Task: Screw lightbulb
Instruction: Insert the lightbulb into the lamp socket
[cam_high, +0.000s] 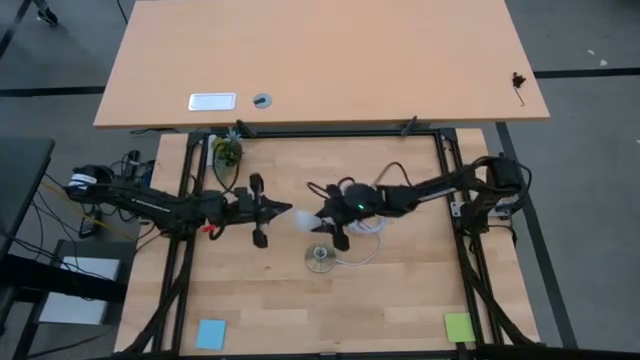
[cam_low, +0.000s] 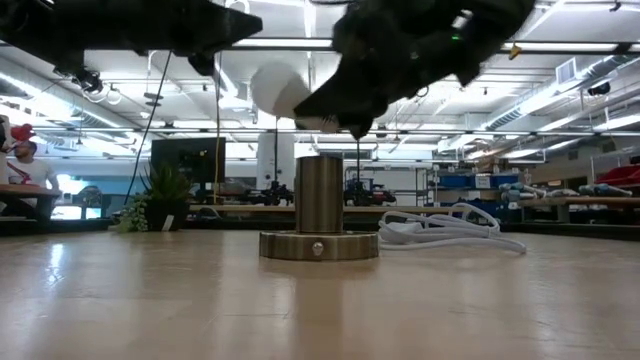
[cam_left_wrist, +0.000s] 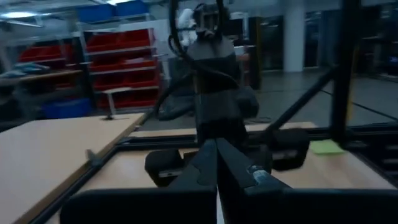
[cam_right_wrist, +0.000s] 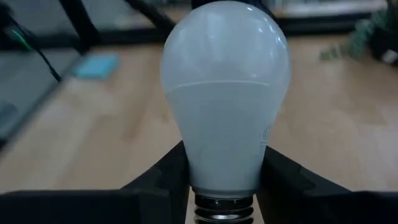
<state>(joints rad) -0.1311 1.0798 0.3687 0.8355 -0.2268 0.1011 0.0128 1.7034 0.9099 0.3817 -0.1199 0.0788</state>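
We look down on a wooden table (cam_high: 400, 300) where two dark arms meet near the middle, above a round metal socket base (cam_high: 320, 257). Our right tool (cam_high: 318, 219) is closed on the lightbulb (cam_high: 303, 217), and the right wrist view shows why the hold looks secure: the two dark fingers (cam_right_wrist: 160, 177) press on opposite sides of the narrow neck just above the grey screw thread, leaving the rounded white head free and pointing away from the wrist. In the low view the lightbulb (cam_low: 283, 93) hangs in the air, lying roughly level, up and a little to one side of the upright socket post (cam_low: 320, 195), not touching it. We judge that this is a carrying pose, and that the lightbulb would need turning thread-down before it could be screwed in. Our left tool (cam_high: 283, 211) has its fingers shut with nothing between them, its tip just beside the head of the lightbulb; whether they touch we cannot tell. A white cable (cam_low: 450, 230) lies coiled on the table beside the socket base, clear of the post. A small potted plant (cam_high: 227, 151) stands at the far edge of the table, well apart.
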